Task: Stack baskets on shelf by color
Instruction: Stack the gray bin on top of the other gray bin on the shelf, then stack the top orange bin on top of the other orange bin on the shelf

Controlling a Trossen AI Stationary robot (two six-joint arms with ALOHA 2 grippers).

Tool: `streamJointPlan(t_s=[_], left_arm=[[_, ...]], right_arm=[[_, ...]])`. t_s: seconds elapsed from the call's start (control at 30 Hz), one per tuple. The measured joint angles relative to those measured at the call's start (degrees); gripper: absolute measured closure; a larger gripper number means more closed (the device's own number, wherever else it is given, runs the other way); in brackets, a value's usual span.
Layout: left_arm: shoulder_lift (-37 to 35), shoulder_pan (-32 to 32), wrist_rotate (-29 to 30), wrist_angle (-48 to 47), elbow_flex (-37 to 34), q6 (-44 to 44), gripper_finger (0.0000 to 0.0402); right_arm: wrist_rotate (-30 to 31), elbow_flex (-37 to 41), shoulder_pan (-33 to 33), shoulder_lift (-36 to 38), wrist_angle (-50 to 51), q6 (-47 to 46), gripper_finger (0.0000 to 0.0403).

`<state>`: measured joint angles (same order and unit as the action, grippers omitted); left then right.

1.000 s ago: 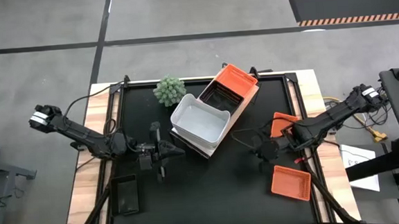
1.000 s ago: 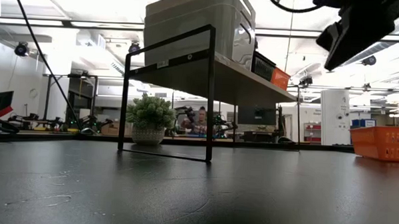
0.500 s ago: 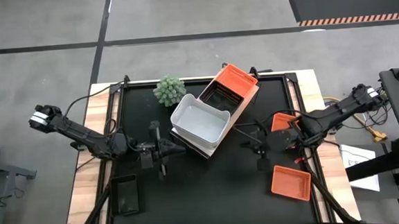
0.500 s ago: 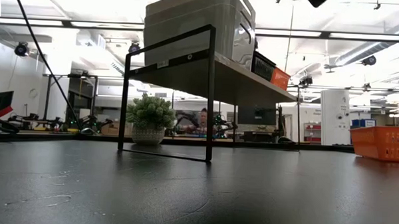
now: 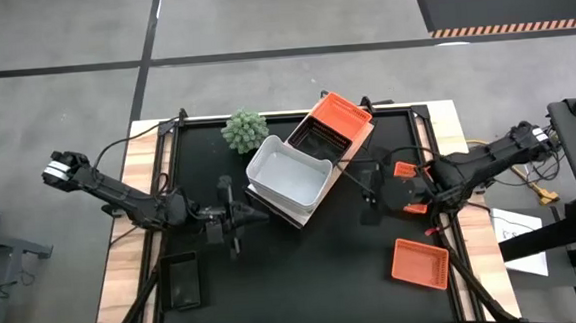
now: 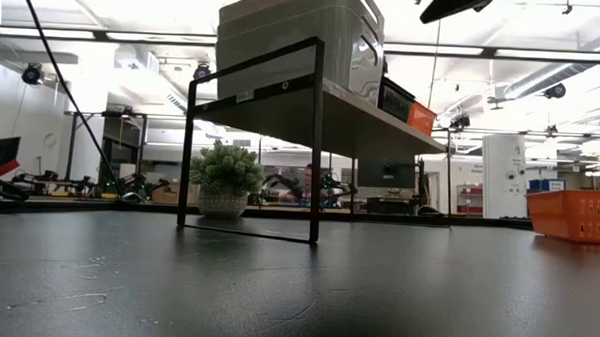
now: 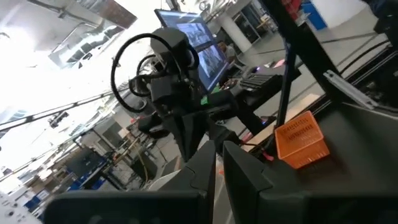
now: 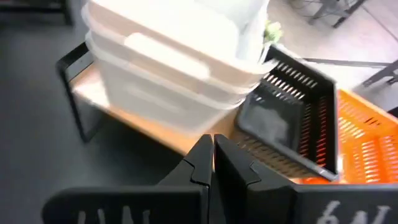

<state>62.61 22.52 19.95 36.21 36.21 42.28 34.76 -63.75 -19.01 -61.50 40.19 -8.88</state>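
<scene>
My right gripper (image 5: 370, 199) hangs beside the shelf (image 5: 293, 213), fingers closed. The shelf top is crowded — white baskets (image 5: 289, 175), black baskets (image 5: 319, 140), orange basket (image 5: 343, 111) side by side. Open tabletop (image 5: 315, 270) lies in front — an orange basket (image 5: 419, 263) near its right edge.

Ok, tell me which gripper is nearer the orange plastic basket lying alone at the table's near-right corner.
Right. The right gripper hangs just beyond and slightly left of the orange plastic basket, between it and the shelf. The left gripper sits across the table, left of the shelf.
</scene>
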Motion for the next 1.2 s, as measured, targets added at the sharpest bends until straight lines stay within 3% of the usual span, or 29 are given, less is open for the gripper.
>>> streamJointPlan(t_s=[0.23, 0.53, 0.73, 1.03, 1.2], left_arm=[[-0.05, -0.02, 1.82, -2.06, 0.05, 0.11, 0.0387], [-0.15, -0.11, 15.38, -3.70, 0.13, 0.57, 0.0387], [-0.15, -0.73, 16.97, -3.66, 0.17, 0.57, 0.0387], [-0.13, -1.20, 17.59, -3.68, 0.17, 0.44, 0.0387], [-0.13, -0.61, 16.55, -1.41, 0.44, 0.11, 0.0387]], right_arm=[[2.67, -1.37, 5.14, -0.08, -1.75, 2.31, 0.0394], [2.42, -0.25, 12.28, -2.33, -9.21, 6.97, 0.0394], [-6.41, -0.36, 13.15, -4.00, -13.57, 9.68, 0.0394], [-6.75, -0.60, 13.10, -3.55, -13.32, 9.41, 0.0394], [-9.81, -0.63, 10.26, 0.38, -8.98, 3.14, 0.0394]])
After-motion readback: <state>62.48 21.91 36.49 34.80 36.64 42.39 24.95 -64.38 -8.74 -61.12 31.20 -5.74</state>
